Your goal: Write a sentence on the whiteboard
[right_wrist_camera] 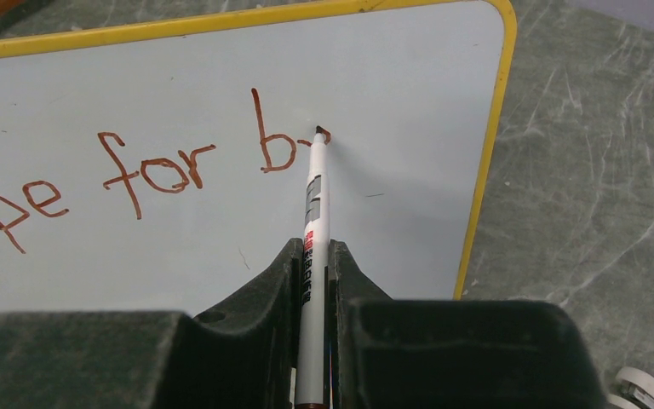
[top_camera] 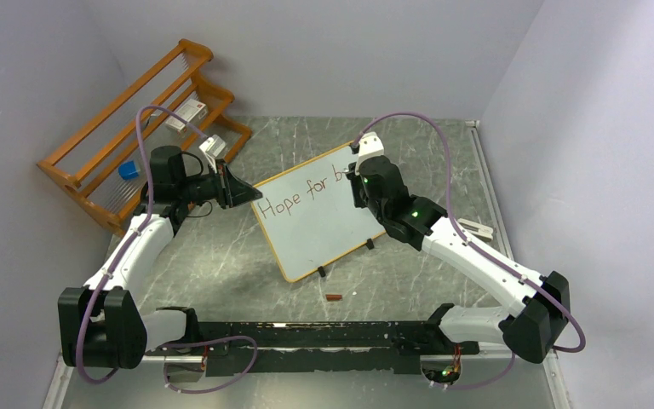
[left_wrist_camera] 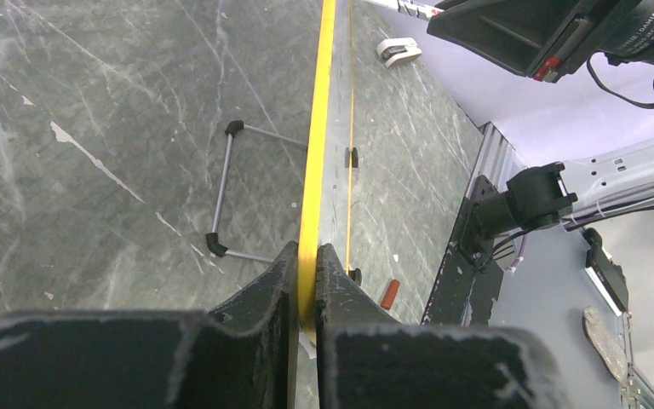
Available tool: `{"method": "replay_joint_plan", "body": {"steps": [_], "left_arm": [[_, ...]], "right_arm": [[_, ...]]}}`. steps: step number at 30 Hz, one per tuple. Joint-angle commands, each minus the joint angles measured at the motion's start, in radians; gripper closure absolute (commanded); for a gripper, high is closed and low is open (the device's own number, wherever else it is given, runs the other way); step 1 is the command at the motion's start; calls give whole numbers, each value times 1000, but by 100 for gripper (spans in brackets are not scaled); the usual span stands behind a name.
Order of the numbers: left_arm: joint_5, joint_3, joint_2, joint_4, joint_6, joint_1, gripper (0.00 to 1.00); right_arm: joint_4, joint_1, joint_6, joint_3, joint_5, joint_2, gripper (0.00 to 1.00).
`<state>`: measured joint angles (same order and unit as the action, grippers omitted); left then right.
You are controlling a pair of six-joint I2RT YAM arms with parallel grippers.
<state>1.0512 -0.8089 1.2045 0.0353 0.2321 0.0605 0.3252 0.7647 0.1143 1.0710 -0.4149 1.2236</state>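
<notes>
The whiteboard (top_camera: 315, 226) stands tilted on the table, yellow-rimmed, with two small black feet at its lower edge. The sentence (top_camera: 302, 194) reads "Hope for b" in reddish-brown strokes, with a small mark after the b. My left gripper (top_camera: 251, 194) is shut on the board's left edge; in the left wrist view its jaws (left_wrist_camera: 307, 256) pinch the yellow rim (left_wrist_camera: 315, 153). My right gripper (right_wrist_camera: 313, 251) is shut on a white marker (right_wrist_camera: 313, 213). The marker's tip touches the board (right_wrist_camera: 392, 85) just right of the "b" (right_wrist_camera: 268, 141).
A wooden rack (top_camera: 136, 128) with a blue item (top_camera: 129, 170) and small boxes stands at the back left. A red marker cap (top_camera: 333, 297) lies in front of the board. A white object (top_camera: 475, 227) lies at the right. A wire stand (left_wrist_camera: 226, 196) sits behind the board.
</notes>
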Motion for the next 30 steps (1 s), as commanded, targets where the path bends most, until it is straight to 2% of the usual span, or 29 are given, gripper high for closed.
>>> {"method": "replay_joint_plan", "body": {"steps": [1, 30], "left_arm": [[-57, 23, 36, 85, -69, 16, 95], [-60, 22, 39, 86, -68, 16, 95]], "right_arm": [[-28, -6, -8, 16, 28, -2, 100], [28, -7, 0, -8, 66, -11, 100]]}}
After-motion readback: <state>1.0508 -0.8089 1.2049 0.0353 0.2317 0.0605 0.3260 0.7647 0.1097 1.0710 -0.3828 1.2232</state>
